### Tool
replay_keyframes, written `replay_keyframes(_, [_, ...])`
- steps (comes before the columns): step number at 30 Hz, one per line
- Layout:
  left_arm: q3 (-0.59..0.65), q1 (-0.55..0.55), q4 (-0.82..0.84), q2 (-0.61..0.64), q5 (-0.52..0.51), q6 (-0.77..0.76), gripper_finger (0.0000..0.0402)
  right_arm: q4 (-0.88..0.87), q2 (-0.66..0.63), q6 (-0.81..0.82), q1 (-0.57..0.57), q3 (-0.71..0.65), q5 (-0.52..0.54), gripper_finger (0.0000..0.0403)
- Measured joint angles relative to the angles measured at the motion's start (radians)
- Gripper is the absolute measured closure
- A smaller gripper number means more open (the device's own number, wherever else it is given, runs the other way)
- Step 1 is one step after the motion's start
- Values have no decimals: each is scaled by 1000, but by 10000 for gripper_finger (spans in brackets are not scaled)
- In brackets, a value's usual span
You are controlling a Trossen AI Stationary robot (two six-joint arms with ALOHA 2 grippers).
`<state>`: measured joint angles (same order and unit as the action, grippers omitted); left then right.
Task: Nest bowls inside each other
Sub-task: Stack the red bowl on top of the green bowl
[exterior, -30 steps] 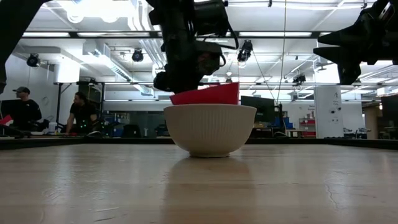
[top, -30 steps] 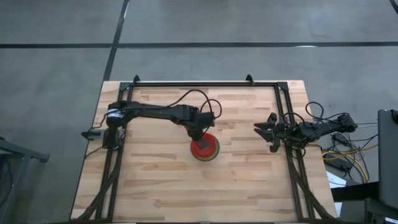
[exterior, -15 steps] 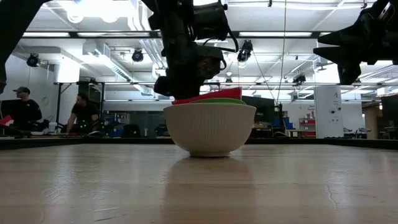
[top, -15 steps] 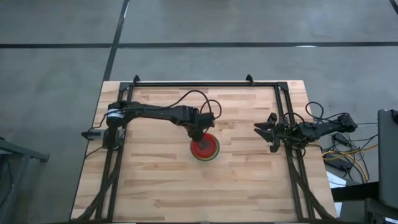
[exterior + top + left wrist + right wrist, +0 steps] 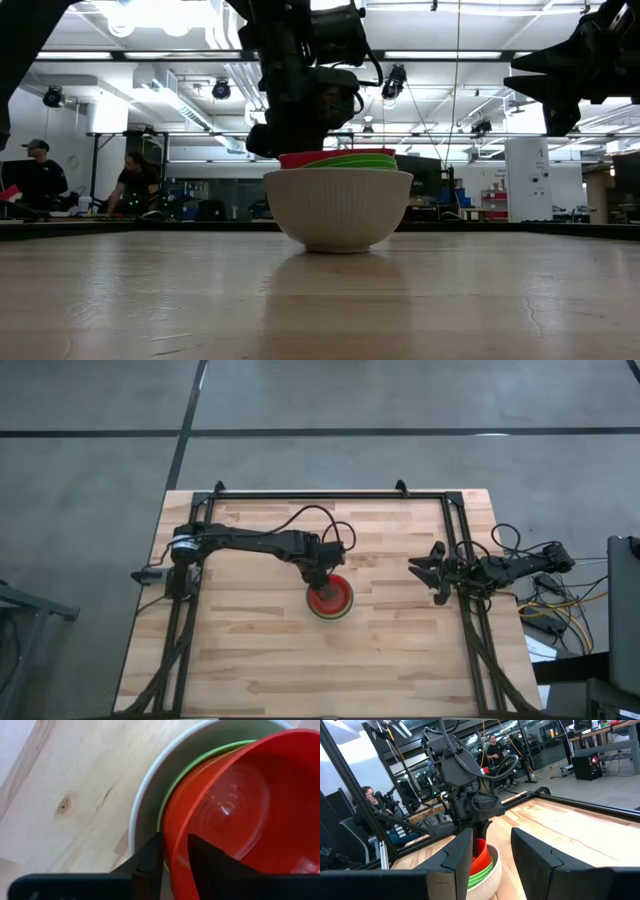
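Surface: pale wooden planks are seen filling the middle of the high view, framed by dark rails.
People: two figures are seen at the far left of the low view, in the room behind the surface.
Left arm: it is stretched from its base at the left edge of the surface toward the centre of the high view.
Left end effector: it is placed over the far-left rim of the bowl stack; in the left wrist view its two dark fingers are set astride the red bowl's rim, one outside and one inside, slightly parted with a narrow gap showing, so the rim is no longer clamped tightly.
Red bowl: it is seated innermost and on top, just right of centre in the high view, slightly tilted in the low view.
Green bowls: their rims are seen as thin bands under the red bowl; their number cannot be told.
Off-white bowl: it is stood upright on the surface at the centre of the low view, holding the others.
Right end effector: it is held at the right of the high view, well apart from the stack, with fingers spread and nothing between them.
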<state>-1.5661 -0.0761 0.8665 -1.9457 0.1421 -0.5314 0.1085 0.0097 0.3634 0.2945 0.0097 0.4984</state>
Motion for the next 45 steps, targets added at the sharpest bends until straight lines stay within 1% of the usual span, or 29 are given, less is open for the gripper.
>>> replay_keyframes(6, [-2,0,-1,0,17,-1,276,0,0,0,0,0,0,271])
replay_keyframes(11, [-24,0,1,1,18,3,257,0,0,0,0,0,0,271])
replay_keyframes(20, [-69,-1,25,10,16,7,252,0,0,0,0,0,0,271])
replay_keyframes(29, [-68,-3,52,19,16,-9,252,0,0,0,0,0,0,271])
replay_keyframes(32, [-70,-5,52,19,21,-6,246,0,0,0,0,0,0,271])
replay_keyframes(35, [-79,-9,51,20,27,-5,226,0,0,0,0,0,0,271])
replay_keyframes(41, [-85,-17,50,21,49,-6,170,0,0,0,0,0,0,271])
replay_keyframes(45, [-85,-21,49,31,50,10,150,0,0,0,0,0,0,271])
